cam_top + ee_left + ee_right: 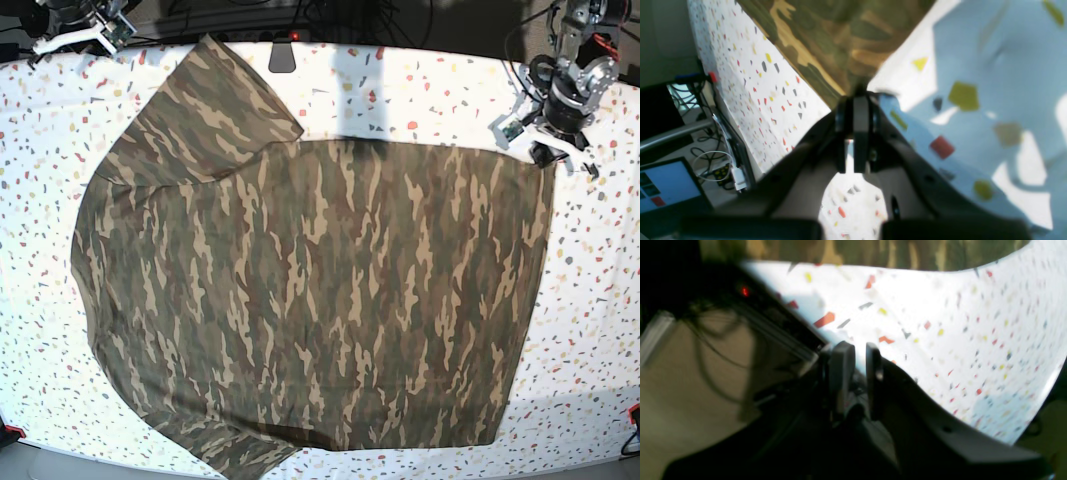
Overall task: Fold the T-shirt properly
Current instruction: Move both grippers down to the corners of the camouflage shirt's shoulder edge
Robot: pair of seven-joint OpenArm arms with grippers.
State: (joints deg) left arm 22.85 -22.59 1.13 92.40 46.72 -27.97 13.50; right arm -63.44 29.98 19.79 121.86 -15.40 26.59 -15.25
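- Your T-shirt (310,300), in olive, brown and tan camouflage, lies spread flat across most of the speckled white table (420,95), one sleeve reaching toward the far left corner.
- Your left gripper (857,96) sits at the shirt's far right corner, jaws pressed together and pinching the camouflage cloth at its tip.
- Your right gripper (857,353) is off the shirt near the table's far left edge, jaws slightly apart with a narrow gap, holding nothing.
- A laptop (663,186) shows beside the table in the left wrist view.
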